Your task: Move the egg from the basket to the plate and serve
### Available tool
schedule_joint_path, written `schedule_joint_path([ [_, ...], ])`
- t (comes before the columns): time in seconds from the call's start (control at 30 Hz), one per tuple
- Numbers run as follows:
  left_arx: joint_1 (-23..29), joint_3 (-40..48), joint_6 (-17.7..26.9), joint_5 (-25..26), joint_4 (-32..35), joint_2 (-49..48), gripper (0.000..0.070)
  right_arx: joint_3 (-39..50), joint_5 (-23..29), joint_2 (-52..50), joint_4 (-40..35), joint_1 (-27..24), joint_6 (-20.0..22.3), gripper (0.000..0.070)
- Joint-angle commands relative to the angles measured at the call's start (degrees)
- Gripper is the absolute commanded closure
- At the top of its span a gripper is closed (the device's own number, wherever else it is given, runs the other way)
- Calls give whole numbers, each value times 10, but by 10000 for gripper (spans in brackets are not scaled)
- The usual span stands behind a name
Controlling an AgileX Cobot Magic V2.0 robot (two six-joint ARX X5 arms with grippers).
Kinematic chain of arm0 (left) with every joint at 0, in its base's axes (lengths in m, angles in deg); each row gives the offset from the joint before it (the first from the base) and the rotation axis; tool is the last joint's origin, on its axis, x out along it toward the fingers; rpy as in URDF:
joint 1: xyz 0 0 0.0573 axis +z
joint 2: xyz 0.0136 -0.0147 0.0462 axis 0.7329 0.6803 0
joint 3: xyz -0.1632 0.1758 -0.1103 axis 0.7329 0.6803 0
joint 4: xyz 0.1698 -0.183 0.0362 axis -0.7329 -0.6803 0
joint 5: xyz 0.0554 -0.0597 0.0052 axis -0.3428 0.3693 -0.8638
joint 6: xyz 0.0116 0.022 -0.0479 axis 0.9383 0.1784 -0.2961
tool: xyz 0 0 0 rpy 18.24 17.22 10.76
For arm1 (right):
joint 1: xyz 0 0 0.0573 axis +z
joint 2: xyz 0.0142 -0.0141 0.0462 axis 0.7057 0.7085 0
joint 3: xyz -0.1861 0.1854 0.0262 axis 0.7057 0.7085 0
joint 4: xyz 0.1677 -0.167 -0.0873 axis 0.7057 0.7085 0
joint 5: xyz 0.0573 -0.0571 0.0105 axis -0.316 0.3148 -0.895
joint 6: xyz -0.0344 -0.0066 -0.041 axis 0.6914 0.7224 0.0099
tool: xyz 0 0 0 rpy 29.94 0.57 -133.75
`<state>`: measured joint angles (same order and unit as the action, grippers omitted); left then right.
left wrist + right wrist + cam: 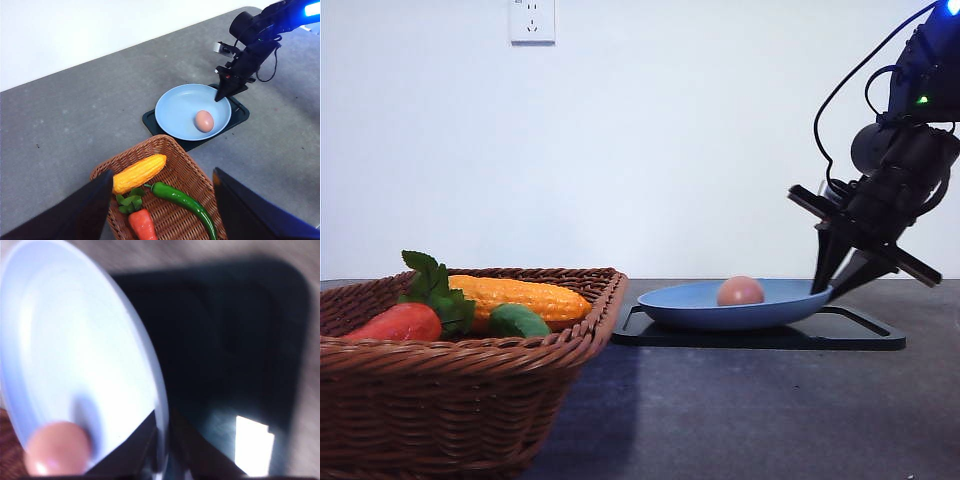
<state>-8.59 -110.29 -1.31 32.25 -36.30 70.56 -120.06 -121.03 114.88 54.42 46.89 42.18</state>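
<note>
The egg (741, 291) already lies in the blue plate (680, 303), toward the plate's right half, its long axis roughly level. The plate sits on a black tray (865, 335), just beside the basket (470, 385). The right gripper (828, 287) is the nearer arm; its jaws pinch the plate's right rim, the egg just inward from them. The left gripper (160, 210) hovers over the basket, jaws apart.
</note>
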Motion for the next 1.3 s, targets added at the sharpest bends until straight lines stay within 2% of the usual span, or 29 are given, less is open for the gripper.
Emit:
schedule_joint_path([
  [0.0,-5,-13,-3,-3,6,9,291,-15,24,8,7,-1,27,700],
  [0.17,-5,-13,-2,-3,6,24,291,-15,39,8,10,-1,40,687],
  [0.23,-5,-13,-1,-3,6,28,291,-15,40,8,12,-3,41,605],
  [0.33,-5,-13,-1,-3,6,34,291,-15,50,8,11,-4,44,440],
  [0.4,-5,-13,-1,-3,6,38,292,-16,56,8,11,-4,48,417],
  [0.53,-5,-13,0,-4,6,46,300,-24,54,4,16,-7,60,417],
  [0.77,-5,-13,15,-56,7,73,398,-48,53,-47,42,-21,65,426],
  [0.87,-5,-13,25,-85,11,93,485,-48,54,-86,44,-23,73,501],
  [1.0,8,-13,65,-108,19,126,682,-48,54,-148,50,-21,89,671],
  [1.03,14,-13,72,-109,24,134,700,-48,54,-163,53,-20,94,698],
  [1.17,41,-13,88,-108,34,167,700,-47,60,-222,79,2,111,700],
  [1.27,72,-11,91,-106,36,189,700,-46,93,-263,111,34,133,700],
])
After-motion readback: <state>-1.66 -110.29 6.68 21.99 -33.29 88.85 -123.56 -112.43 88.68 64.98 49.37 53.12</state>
